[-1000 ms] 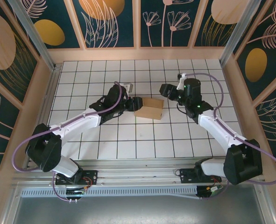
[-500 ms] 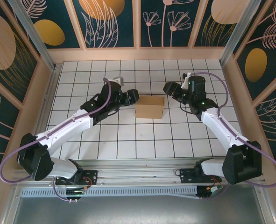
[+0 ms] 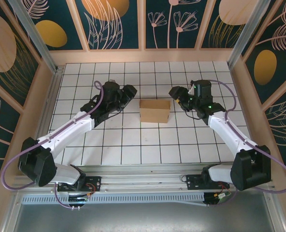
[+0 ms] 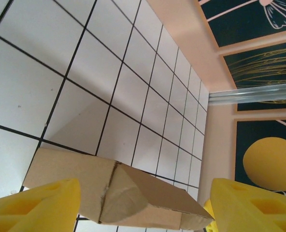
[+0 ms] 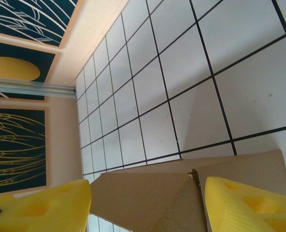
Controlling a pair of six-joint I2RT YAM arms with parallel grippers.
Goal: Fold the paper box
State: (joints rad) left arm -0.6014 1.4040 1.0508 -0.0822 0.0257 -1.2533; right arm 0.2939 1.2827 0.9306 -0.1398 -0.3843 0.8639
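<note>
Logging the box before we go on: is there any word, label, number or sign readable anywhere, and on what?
None can be read.
The paper box is plain brown cardboard, no print.
The table shows only black grid lines.
The wall panels carry plant drawings, no lettering.

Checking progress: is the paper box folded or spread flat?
Partly folded: the paper box stands open on the table, with flaps sticking out.
</note>
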